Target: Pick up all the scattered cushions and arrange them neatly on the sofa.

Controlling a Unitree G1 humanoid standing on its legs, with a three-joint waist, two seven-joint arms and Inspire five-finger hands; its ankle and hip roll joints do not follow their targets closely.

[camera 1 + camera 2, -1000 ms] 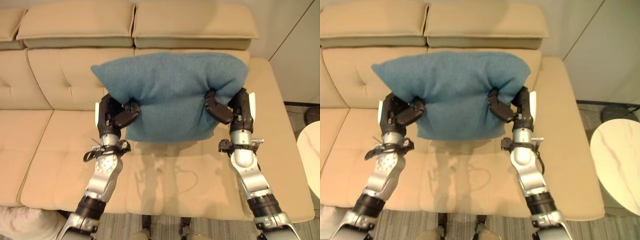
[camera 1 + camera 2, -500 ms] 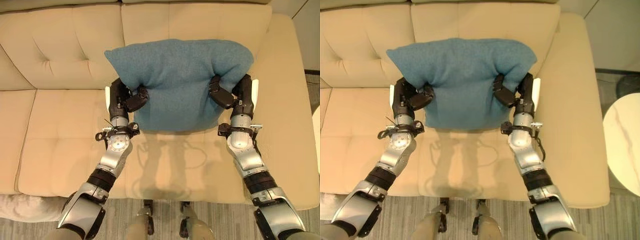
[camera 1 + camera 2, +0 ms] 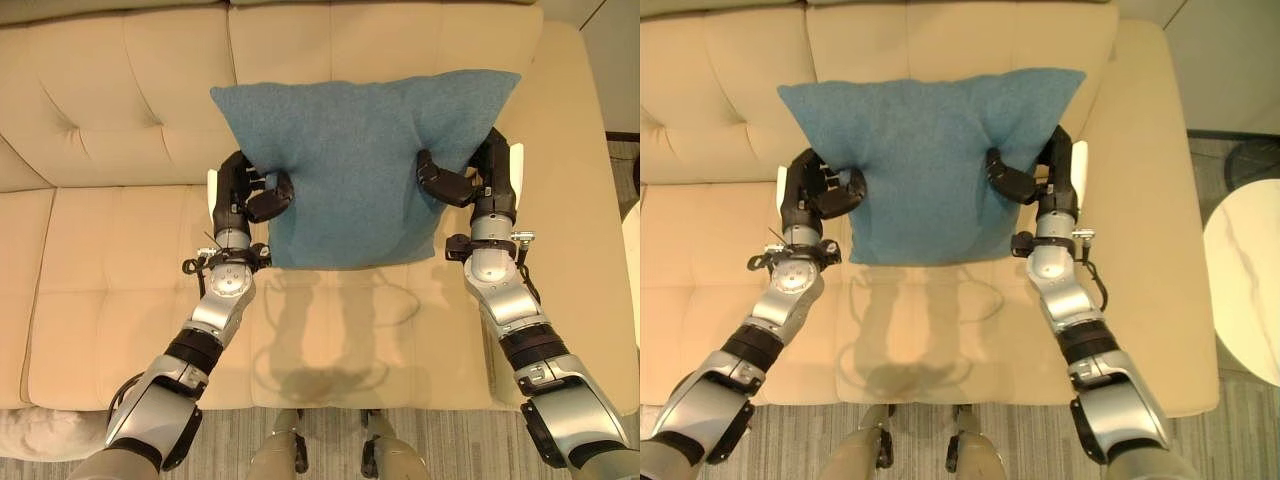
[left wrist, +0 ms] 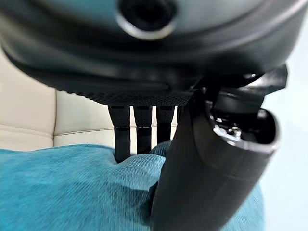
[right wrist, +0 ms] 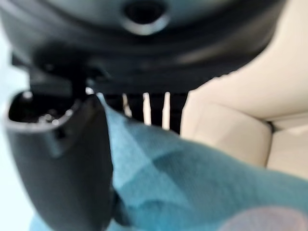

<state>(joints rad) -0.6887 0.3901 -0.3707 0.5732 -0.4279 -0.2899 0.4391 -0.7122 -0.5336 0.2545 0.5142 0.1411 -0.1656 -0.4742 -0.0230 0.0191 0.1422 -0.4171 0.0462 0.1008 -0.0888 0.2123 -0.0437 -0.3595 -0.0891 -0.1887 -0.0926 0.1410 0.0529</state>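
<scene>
A square teal cushion (image 3: pixel 355 165) is held up in front of the beige sofa's backrest (image 3: pixel 120 100), its lower edge just above the seat. My left hand (image 3: pixel 240 195) loosely holds its left side, thumb in front and fingers behind the cloth. On the right side my right hand (image 3: pixel 470 180) grips the same way. In the left wrist view the teal cloth (image 4: pixel 62 192) runs between the thumb and fingers (image 4: pixel 137 132). The right wrist view shows the cushion (image 5: pixel 192 187) under the thumb of the right hand (image 5: pixel 62 159).
The sofa seat (image 3: pixel 120 290) stretches wide to the left of the cushion. The sofa's right arm (image 3: pixel 1150 150) borders the cushion's right side. A round white marble table (image 3: pixel 1245 280) stands on the floor at the far right. A pale object (image 3: pixel 40 448) lies on the floor at lower left.
The cushion has spread flatter and moved toward the backrest, its top corners now stretched out. Both hands are loosening their grip on its sides. The camera has tipped further down over the seat.
</scene>
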